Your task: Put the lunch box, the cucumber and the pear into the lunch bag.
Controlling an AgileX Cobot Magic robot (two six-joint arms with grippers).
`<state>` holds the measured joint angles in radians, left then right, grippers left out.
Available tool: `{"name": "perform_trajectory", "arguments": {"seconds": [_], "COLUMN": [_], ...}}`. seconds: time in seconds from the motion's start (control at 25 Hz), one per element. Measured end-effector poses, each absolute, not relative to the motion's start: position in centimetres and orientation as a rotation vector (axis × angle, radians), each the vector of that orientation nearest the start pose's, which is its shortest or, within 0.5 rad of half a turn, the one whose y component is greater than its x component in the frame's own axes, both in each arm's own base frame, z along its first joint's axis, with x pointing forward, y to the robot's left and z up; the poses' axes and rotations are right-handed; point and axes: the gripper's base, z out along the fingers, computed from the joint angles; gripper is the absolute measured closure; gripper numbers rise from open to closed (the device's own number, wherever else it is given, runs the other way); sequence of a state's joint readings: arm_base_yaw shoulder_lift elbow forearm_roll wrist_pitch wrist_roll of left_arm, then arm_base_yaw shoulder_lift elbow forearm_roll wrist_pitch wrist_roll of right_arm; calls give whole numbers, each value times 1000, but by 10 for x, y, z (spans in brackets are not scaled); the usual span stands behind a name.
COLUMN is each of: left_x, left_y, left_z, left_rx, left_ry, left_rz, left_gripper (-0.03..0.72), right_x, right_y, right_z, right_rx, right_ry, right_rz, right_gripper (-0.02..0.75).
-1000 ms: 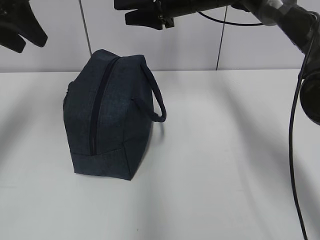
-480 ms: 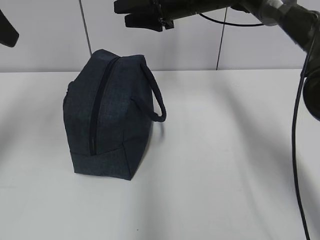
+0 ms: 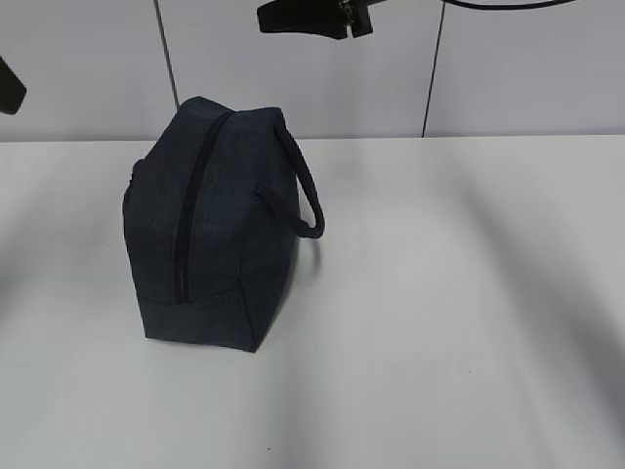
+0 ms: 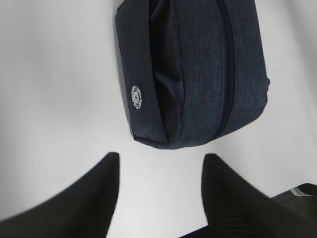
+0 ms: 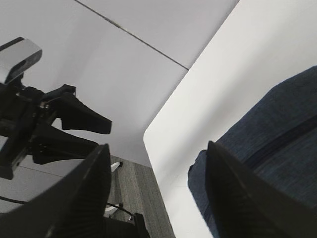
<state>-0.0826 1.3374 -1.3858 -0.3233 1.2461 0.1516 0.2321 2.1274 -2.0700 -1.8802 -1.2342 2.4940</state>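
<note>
The dark navy lunch bag [image 3: 210, 225] stands on the white table [image 3: 439, 293] with its long black zipper [image 3: 190, 205] closed and its loop handle [image 3: 303, 191] on the right side. The left wrist view shows the lunch bag [image 4: 198, 74] from above with its white round logo [image 4: 136, 96]. My left gripper [image 4: 161, 158] is open and empty, high above the table near the bag's end. My right gripper [image 5: 157, 146] is open and empty, high above the bag [image 5: 277, 148], at the top edge of the exterior view [image 3: 303, 18]. The lunch box, cucumber and pear are out of view.
Only a tip of the left gripper [image 3: 8, 90] shows at the exterior view's left edge. A panelled white wall [image 3: 488, 68] stands behind the table. The right wrist view shows the table's rounded corner [image 5: 153, 134], grey floor and the left arm [image 5: 49, 124] beyond.
My right arm has risen and drawn back, so only its gripper shows at the top. My left gripper has pulled away to the left edge. The bag has not moved.
</note>
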Motion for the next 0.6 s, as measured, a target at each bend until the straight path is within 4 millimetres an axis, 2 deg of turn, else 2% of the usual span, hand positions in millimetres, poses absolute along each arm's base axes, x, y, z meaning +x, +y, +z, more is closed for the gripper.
{"name": "perform_trajectory", "arguments": {"seconds": [0.12,0.36,0.52,0.6], "left_x": [233,177,141,123], "left_y": [-47,-40,-37,-36], "left_z": [375,357,346,340], "left_rx": [264,268,271,273], "left_ry": [2655,2666,2645,2623], "left_rz": [-421,-392,-389,-385], "left_gripper": [309,309,309,309], "right_x": [410,369,348,338], "right_y": [181,171,166,162], "right_z": [357,371,364,357], "right_rx": [-705,-713,-684,-614], "right_ry": [2051,2066,2113,2137], "right_rz": [1455,1454,1468,1437], "right_gripper": [290,290,290,290]}}
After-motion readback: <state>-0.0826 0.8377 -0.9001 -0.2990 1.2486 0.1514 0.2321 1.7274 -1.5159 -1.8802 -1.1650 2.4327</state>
